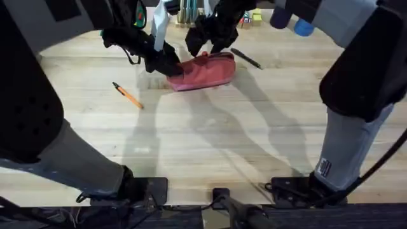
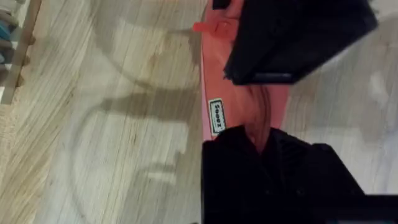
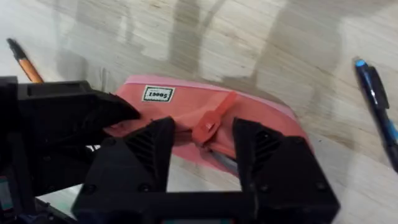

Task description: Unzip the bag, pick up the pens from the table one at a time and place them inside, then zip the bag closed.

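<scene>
Bag lies on its side at the far middle of the worktop, between both pincers. White label on its side near one end. Red zipper pull sticks up off the top seam.

Left pincer is at the bag's left end. In the left wrist view its black fingers are pressed onto the bag fabric there, pinching that end.

Right pincer is over the bag's top edge. In the right wrist view its fingers are spread either side of the zipper pull, pull sitting in the gap, not clamped as far as I can see.

Orange pen lies on the worktop to the left of the bag, well apart, angled. Black pen lies just right of the bag's far right end, close but not touching. The right wrist view shows it with a blue end.

Wooden holder with teal pens stands at the far edge behind the bag.
</scene>
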